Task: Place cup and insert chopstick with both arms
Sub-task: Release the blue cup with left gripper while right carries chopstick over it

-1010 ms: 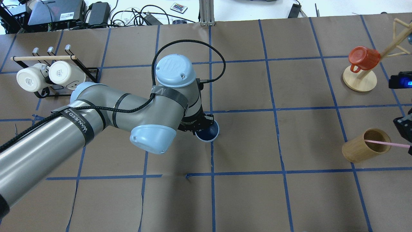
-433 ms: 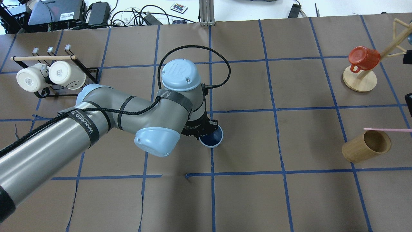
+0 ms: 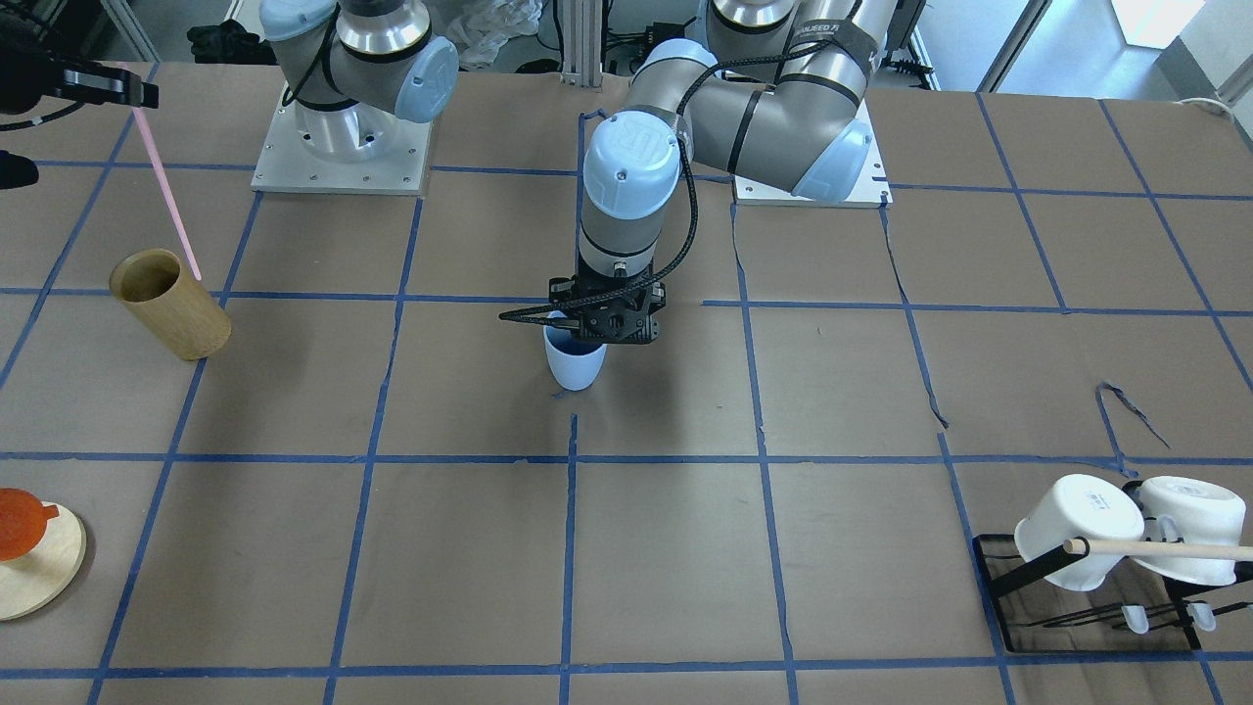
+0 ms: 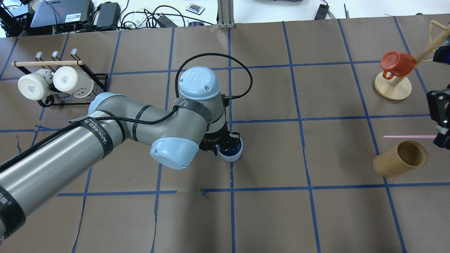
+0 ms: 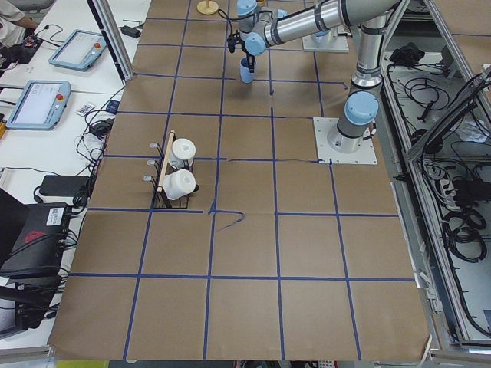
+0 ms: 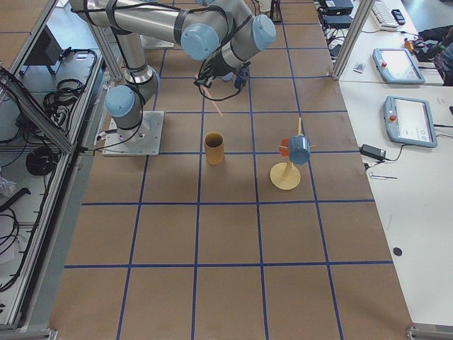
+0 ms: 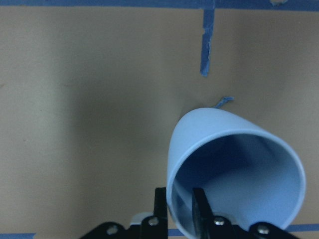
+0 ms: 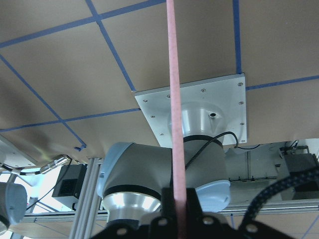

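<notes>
the left arm [image 4: 105, 133] is reaching out over the brown-papered worktop [image 4: 316, 218], and its jaws are opening around the wall of the light blue cup [image 4: 232, 155], letting it go. one finger [image 7: 200, 211] is sitting inside the rim and the other is on the outside, with the jaws slightly open around the thin wall. the cup is standing upright, with its mouth up toward the wrist camera. it is sitting well apart from the tan wooden cup [image 4: 399, 160], off toward the side where the white mugs [image 4: 56, 82] are hanging on their rack.

the right arm [image 3: 362, 49] is holding the pink chopstick [image 4: 409, 136]. its jaws are clamped tight on one end, as the wrist view is showing. the stick is hanging in the air just over the tan wooden cup, outside its mouth. from the front it is slanting down, with its free tip close by that cup's rim.

a red mug [image 4: 397, 63] is hanging on a wooden stand near the tan wooden cup, on the side away from the robot.
</notes>
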Controlling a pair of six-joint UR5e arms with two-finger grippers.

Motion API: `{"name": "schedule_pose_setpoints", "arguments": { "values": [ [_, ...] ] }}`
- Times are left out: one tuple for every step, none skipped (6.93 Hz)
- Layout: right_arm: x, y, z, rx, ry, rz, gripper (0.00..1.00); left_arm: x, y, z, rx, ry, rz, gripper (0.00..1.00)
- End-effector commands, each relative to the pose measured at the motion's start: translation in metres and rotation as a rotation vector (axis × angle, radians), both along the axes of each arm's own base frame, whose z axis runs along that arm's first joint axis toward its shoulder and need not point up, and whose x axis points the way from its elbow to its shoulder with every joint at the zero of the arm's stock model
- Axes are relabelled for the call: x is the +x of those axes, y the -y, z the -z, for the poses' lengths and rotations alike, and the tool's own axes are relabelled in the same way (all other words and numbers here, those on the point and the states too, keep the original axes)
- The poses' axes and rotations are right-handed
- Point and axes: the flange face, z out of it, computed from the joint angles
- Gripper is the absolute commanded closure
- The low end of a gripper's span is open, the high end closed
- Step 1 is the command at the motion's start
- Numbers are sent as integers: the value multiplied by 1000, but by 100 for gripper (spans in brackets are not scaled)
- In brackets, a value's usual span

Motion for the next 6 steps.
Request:
{"name": "schedule_pose_setpoints", "arguments": {
  "values": [
    [47,9,2,12,24,132,96,6,9,-22,-39,-17,-16,29],
    [65,12,1,6,48,151,96,25,23,-41,-45,-22,-18,22],
    [87,15,0,16,67,225,96,51,37,-74,-80,-32,26,15],
    [110,18,-1,17,111,275,96,86,51,-113,-116,-22,0,8],
    [129,22,-1,37,147,347,96,134,67,-156,-167,-4,12,5],
    [150,27,-1,74,183,448,97,180,73,-192,-180,25,32,3]
  ]
}}
